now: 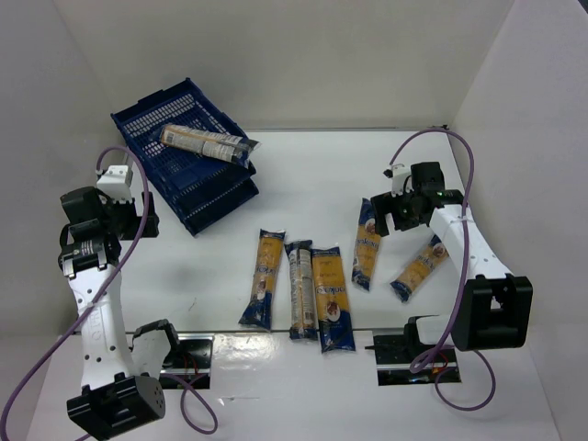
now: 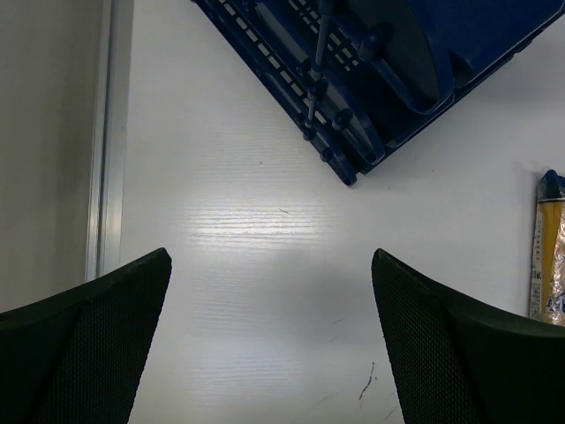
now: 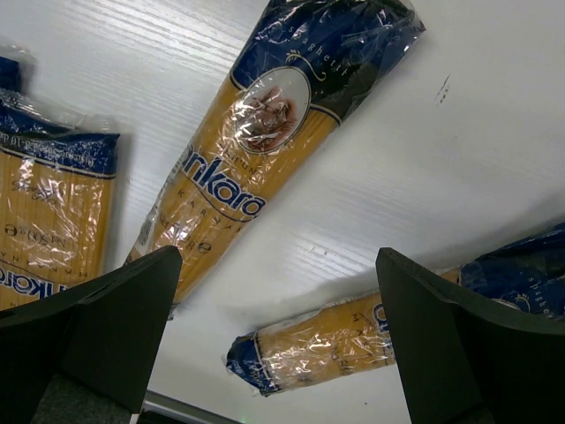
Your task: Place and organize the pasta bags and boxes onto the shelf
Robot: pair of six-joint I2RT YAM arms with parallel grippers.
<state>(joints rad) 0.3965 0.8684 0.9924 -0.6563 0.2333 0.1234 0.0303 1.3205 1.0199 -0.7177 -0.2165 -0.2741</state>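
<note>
Right claw (image 3: 278, 256), wide, over a packet (image 3: 256, 132) at centre; left claw (image 2: 269, 256), wide, below the crates (image 2: 477, 35). Only overhead shows the crated packet (image 1: 204, 142).

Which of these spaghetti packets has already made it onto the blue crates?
The pale, clear-wrapped packet lying across the top of the blue crates, far left. The other five packets all lie on the white table, nearer the arms.

The white table (image 2: 238, 291) is lit brightly and evenly from above, with faint shadows. Glare is seen at the centre of the left wrist view, glints on the packet (image 3: 265, 124) wrap; fingers (image 2: 79, 353) at 5 and 7 o'clock are sharp.
</note>
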